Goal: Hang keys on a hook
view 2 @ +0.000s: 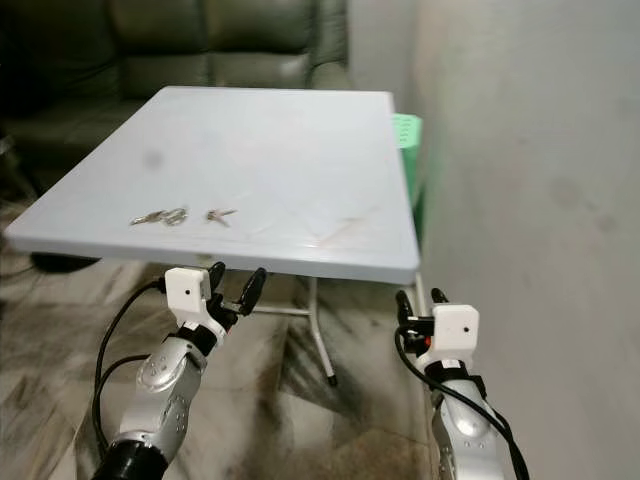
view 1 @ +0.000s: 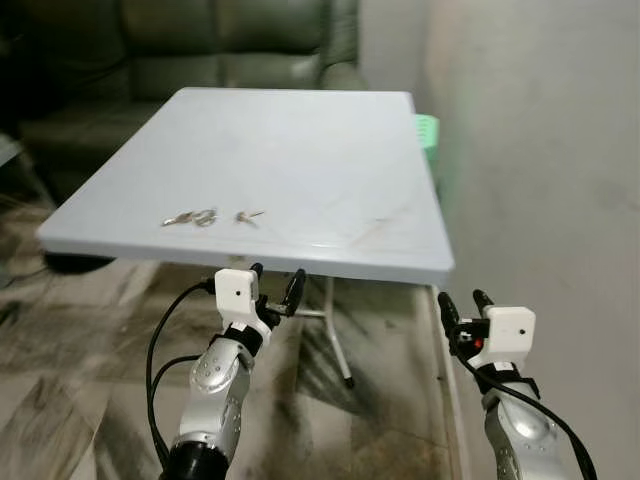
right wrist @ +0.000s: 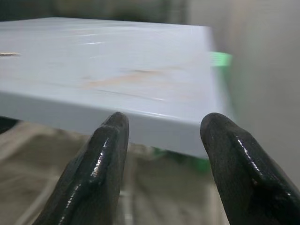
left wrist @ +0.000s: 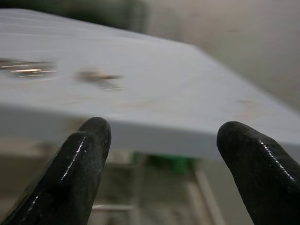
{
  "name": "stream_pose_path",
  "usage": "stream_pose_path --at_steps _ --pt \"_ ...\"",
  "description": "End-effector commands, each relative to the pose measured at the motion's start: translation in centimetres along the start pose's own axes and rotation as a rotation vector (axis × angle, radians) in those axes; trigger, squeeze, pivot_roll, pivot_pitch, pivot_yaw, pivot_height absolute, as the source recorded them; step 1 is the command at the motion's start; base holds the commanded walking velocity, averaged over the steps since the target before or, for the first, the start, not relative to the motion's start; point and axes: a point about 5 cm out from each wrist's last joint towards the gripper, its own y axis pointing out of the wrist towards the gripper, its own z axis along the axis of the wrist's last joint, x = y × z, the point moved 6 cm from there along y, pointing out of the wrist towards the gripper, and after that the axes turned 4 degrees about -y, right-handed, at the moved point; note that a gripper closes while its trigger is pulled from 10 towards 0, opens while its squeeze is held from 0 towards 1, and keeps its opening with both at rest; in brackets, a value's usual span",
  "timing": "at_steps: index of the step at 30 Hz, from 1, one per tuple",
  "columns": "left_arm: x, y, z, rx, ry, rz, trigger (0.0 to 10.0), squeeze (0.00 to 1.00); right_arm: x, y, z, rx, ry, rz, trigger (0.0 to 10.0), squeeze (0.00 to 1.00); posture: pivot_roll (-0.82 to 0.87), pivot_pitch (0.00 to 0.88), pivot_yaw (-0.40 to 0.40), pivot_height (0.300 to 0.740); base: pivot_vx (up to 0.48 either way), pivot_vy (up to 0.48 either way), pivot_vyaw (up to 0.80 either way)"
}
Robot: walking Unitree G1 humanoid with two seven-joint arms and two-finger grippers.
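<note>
A small bunch of keys (view 1: 192, 217) lies near the front left edge of the pale grey table (view 1: 300, 130), with one separate key (view 1: 247, 215) just to its right. In the left wrist view the bunch of keys (left wrist: 26, 69) and the separate key (left wrist: 99, 77) show blurred on the tabletop. My left gripper (view 1: 274, 283) is open, just in front of the table's front edge. Off the table's front right corner, my right gripper (view 1: 462, 308) is open and holds nothing.
A dark green sofa (view 1: 230, 50) stands behind the table. A plain wall (view 1: 540, 150) runs along the right, with a green object (view 1: 428, 133) between it and the table. The table's white legs (view 1: 335, 335) stand on a patterned marble floor (view 1: 80, 340).
</note>
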Motion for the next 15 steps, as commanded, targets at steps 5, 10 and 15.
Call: stream_pose_path --at_steps 5,10,15 --pt "-0.09 0.25 0.55 0.008 0.009 0.002 10.0 0.00 -0.56 0.08 0.74 0.024 0.009 0.025 10.0 0.00 -0.03 0.000 -0.009 0.740 0.000 0.000 0.74" --pt "-0.02 0.39 0.61 0.007 -0.002 -0.002 10.0 0.00 -0.65 0.15 0.92 0.030 0.050 0.023 10.0 0.00 -0.03 0.000 -0.009 0.740 0.000 0.000 0.10" --pt "0.01 0.50 0.67 0.005 -0.006 -0.003 10.0 0.00 -0.69 0.25 0.97 0.030 0.052 0.027 10.0 0.00 -0.03 0.000 -0.009 0.740 0.000 0.000 0.00"
